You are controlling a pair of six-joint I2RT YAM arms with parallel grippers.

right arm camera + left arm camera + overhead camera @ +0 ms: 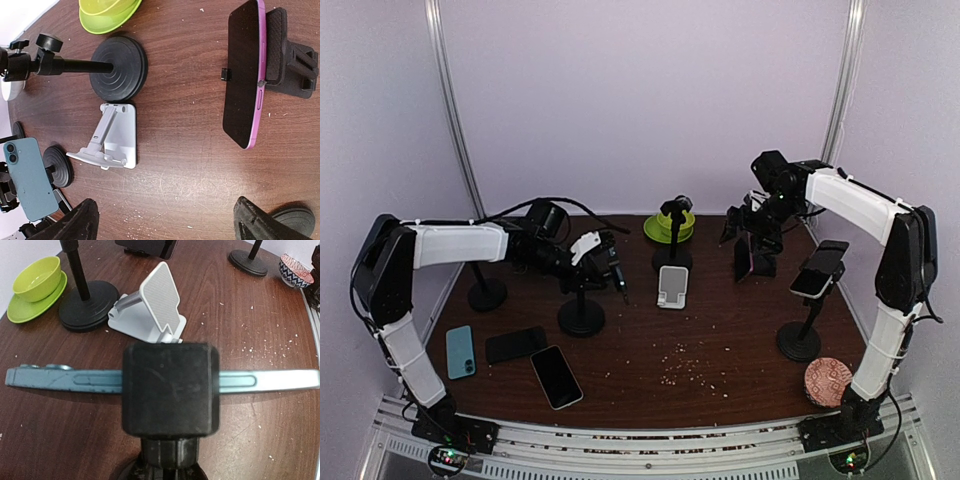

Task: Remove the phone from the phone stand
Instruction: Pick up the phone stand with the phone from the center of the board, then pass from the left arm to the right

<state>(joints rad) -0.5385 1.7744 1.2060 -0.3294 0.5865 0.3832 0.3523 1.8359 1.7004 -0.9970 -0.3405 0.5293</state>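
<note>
- Dark wooden tabletop (pixel 720 330): we count six phones (pixel 557 377), three lying flat.
- We see the blue phone (pixel 270 381) clamped in its phone stand (pixel 170 390).
- At it, the left claw (pixel 613 268); it is closed on the neck of the stand's cradle.
- Our right claw (pixel 165 220) gapes, empty.

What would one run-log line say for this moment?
left gripper: at cradle neck of teal phone's stand | right gripper: open, empty | removal: not yet done

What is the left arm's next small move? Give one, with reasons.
Probably turn the black cradle of the stand, with the teal phone still in it. The left gripper is at the cradle's neck; the phone lies on edge across the cradle, not yet free. Whether the grip is firm the views do not show, so go slowly.
</note>
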